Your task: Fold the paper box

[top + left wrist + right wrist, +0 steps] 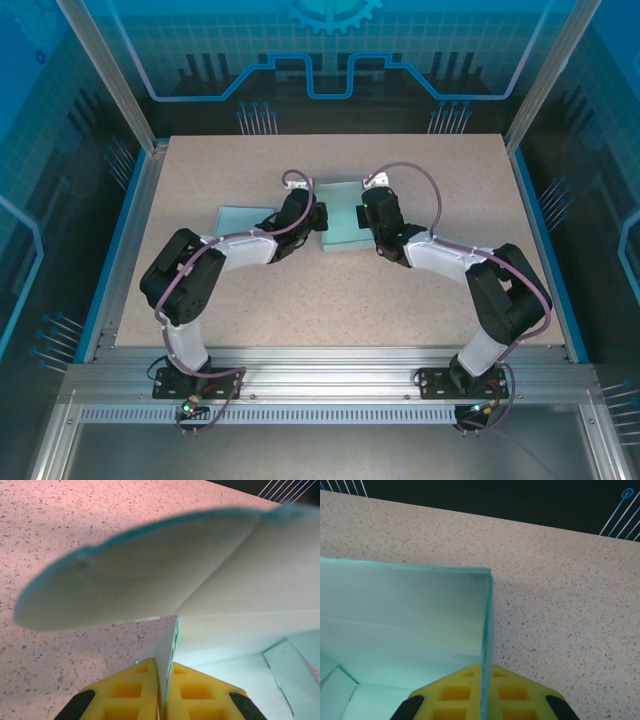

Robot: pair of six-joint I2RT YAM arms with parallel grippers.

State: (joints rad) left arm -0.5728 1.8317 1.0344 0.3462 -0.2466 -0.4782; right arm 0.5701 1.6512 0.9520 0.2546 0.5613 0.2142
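Showing a speckled beige worktop (340, 300) ringed by aluminium frame rails (110, 90) and blue-lit patterned wall panels (330, 50). Resting mid-worktop, nearer the far edge: a pale teal paper box (342, 205) (rounded flap (135, 575) raised). Being pinched on its left wall by the clenched left gripper (162, 675), and on its right wall by the clenched right gripper (482, 675).

robot lab cell, aluminium frame (110, 95), blue printed panels (330, 50), speckled table (330, 300)

Both arms reach inward, left gripper (318, 215) and right gripper (362, 216) each pinching the paper box (341, 228)
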